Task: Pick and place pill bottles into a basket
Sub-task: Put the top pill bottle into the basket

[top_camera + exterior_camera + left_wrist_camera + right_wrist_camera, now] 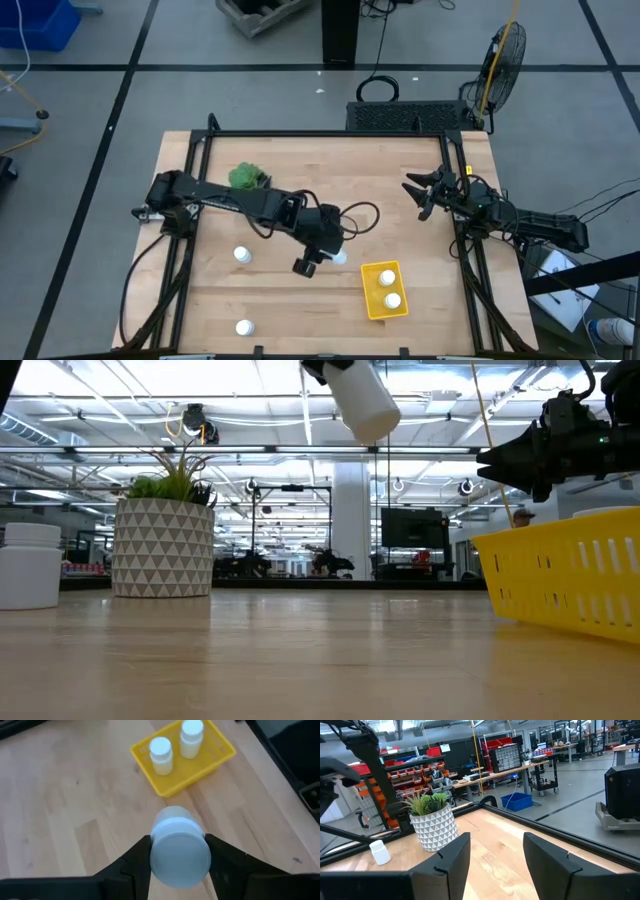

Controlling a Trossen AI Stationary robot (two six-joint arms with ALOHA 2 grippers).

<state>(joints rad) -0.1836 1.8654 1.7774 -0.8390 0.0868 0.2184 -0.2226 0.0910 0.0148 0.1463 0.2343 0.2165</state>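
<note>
My left gripper [330,256] is shut on a white pill bottle [179,851], held in the air just left of the yellow basket [372,301]. The low view shows the bottle [364,402] high above the table and tilted. Two bottles [387,278] [393,300] stand in the basket. Two more bottles [242,255] [243,327] stand on their bases on the table at the left. My right gripper [421,196] is open and empty at the table's right edge, above the table. My left gripper pinches the bottle's round side wall [156,851] between its two fingers [137,862], one on each side. The fingers slant down toward the basket, and the bottle lies along them with one round end toward the wrist camera. The bottle is lifted clear of the table and tilted.
A green plant in a white patterned pot [247,178] stands at the far left of the table. A black frame rail [320,133] runs along the table's far edge and down both sides. Bare wood lies between the plant and my right gripper.
</note>
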